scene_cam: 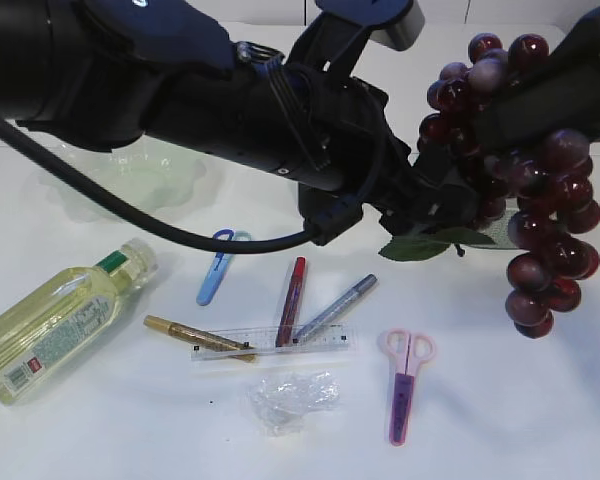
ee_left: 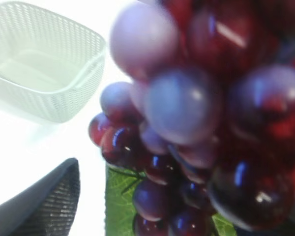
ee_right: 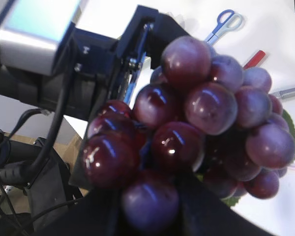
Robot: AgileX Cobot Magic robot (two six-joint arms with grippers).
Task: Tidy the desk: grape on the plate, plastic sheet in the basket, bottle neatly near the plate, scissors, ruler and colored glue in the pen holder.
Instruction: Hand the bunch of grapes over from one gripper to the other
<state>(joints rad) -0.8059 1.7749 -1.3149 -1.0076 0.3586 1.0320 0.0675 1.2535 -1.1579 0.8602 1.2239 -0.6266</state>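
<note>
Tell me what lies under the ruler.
Under the clear ruler lie the tips of three pens: gold, red and silver. Nothing else shows through it.

We see a white table (scene_cam: 100,430) filling almost the whole exterior view, its surface plain, smooth and brightly lit, with only soft, faint shadows on it. Along the top edge of that view we make out a pale wall (scene_cam: 500,10) with thin vertical seams, like panel joints. In the right wrist view we look past the table's edge (ee_right: 91,130) to a darker area below, where black cables (ee_right: 19,172) hang and loop beside a dark frame, and a strip of brownish floor or board (ee_right: 10,204) shows near the bottom left. In the left wrist view the tabletop (ee_left: 19,162) is washed out almost to pure white.
</note>
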